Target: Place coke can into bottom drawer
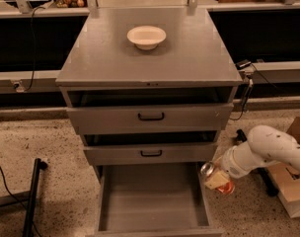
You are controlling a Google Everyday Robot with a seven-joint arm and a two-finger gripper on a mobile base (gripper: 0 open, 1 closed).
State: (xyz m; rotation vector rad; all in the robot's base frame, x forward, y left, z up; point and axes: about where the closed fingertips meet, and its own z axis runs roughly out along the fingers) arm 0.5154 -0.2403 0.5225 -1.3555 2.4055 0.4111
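Observation:
My gripper point(217, 178) is shut on the coke can point(226, 187), a small red-orange can with a silver top, held tilted. It hangs just past the right wall of the open bottom drawer point(150, 199), near that drawer's back right corner and below the middle drawer's front. The bottom drawer is pulled far out and its grey inside is bare. My white arm point(268, 149) reaches in from the right.
A cream bowl point(146, 36) sits on the grey cabinet top point(189, 58). The two upper drawers point(151, 116) with black handles stand slightly open. A cardboard box point(294, 184) is on the floor at the right, and a black stand leg point(32, 194) at the left.

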